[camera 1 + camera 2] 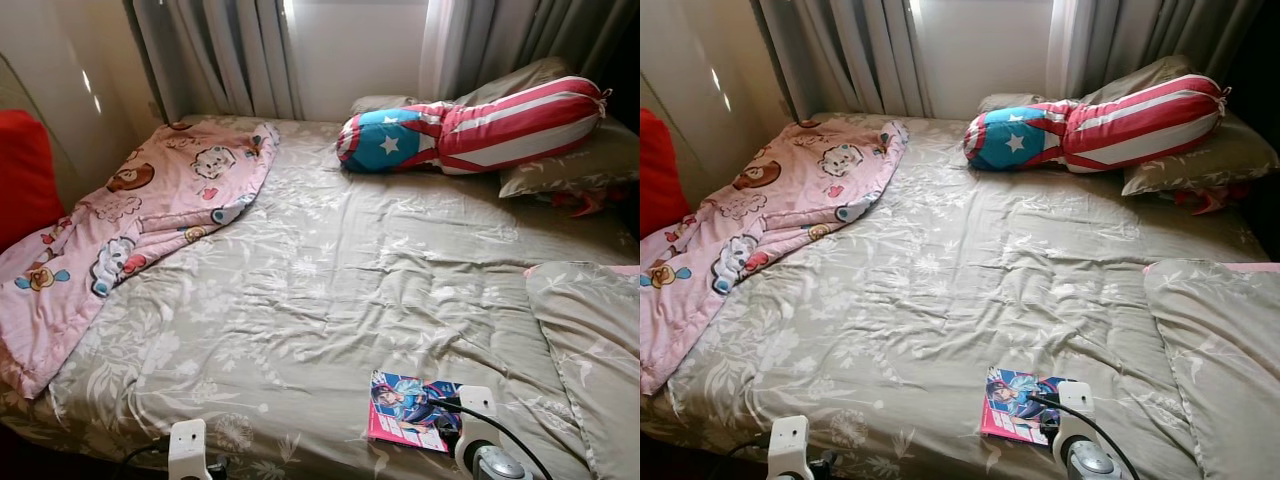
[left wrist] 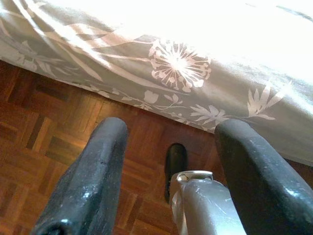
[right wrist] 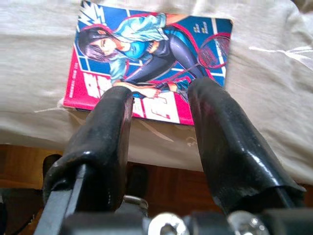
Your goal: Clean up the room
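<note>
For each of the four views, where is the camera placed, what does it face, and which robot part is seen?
Left eye, right eye: head, looking down at bed; wrists at bottom edge.
Left wrist: along open left gripper, at wooden floor and bed's edge.
Right wrist: along open right gripper, at comic book.
Shared: comic book lies in both eye views.

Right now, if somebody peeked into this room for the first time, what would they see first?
Probably the big red, white and blue star cushion, lying across the head of the bed by the curtains. Next the pink cartoon blanket, bunched along the bed's left side. Then the bright comic book at the near edge of the floral bedspread, with the open right gripper just in front of it.
</note>
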Tool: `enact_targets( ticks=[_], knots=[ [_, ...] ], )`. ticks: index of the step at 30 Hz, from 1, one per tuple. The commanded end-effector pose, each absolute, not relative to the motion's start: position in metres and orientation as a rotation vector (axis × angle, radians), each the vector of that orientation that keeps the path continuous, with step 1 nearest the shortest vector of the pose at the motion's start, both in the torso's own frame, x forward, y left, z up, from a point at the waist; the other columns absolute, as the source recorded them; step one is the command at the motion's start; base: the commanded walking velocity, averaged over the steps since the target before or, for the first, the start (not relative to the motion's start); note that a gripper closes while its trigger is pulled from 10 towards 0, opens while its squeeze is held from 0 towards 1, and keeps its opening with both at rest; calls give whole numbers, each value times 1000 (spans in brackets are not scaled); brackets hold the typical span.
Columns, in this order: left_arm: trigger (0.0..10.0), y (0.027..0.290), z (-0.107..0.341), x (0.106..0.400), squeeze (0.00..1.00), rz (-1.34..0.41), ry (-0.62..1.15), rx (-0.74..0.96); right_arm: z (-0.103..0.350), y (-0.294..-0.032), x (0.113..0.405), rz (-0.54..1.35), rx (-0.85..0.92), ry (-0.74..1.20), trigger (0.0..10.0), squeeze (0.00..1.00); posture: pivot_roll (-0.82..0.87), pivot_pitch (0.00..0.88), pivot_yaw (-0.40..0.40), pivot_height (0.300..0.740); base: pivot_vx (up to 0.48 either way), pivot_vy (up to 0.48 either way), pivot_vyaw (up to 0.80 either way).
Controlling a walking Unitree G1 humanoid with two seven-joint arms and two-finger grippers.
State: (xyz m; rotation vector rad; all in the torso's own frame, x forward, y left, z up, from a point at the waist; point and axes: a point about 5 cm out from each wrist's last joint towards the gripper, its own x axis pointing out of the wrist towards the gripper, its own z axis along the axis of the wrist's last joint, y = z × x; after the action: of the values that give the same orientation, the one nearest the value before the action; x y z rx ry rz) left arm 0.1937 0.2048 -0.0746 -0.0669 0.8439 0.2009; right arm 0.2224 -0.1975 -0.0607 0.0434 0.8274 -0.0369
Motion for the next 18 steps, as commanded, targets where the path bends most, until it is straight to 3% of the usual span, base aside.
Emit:
enact_targets(
  ticks=[1,5,9,18],
  knots=[
    [10000,206,-77,189,0,200,870,-68,-60,-194,225,-32,61,816,10000,0,-56,0,-5,740,0,480,0],
    [10000,206,-77,189,0,198,871,-64,-59,-194,226,-12,27,817,10000,0,-59,0,-3,740,0,480,0],
    [10000,206,-78,188,0,199,872,-63,-59,-194,225,-11,17,817,10000,0,-58,0,-2,740,0,480,800],
    [10000,206,-78,187,0,204,873,-67,-61,-194,223,-24,29,827,10000,0,-58,0,0,740,0,477,0]
  ],
)
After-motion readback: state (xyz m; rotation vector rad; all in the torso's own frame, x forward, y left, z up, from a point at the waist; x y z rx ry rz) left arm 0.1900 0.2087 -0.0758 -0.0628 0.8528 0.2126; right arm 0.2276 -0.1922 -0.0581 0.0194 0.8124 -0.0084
